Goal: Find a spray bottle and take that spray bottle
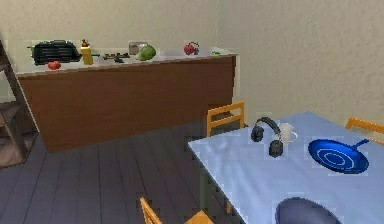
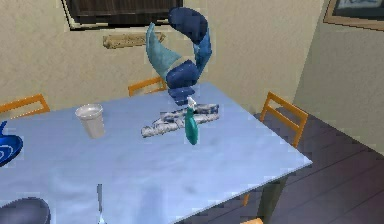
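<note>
- jaws, state?
- cannot tell, nothing here settles it.
- spray bottle?
- no sure one. arm side view: small teal bottle-like shape at the middle of the blue desk, by a grey-white paper bundle. big dark-blue and teal curved shape rises right above it, can't name it.
- rest of that desk?
- pale cup toward the left, orange wooden chair at the right end. forward view: black headphones, blue pan.
- far wall?
- long brown desk with a yellow bottle, green round thing, red thing.
</note>
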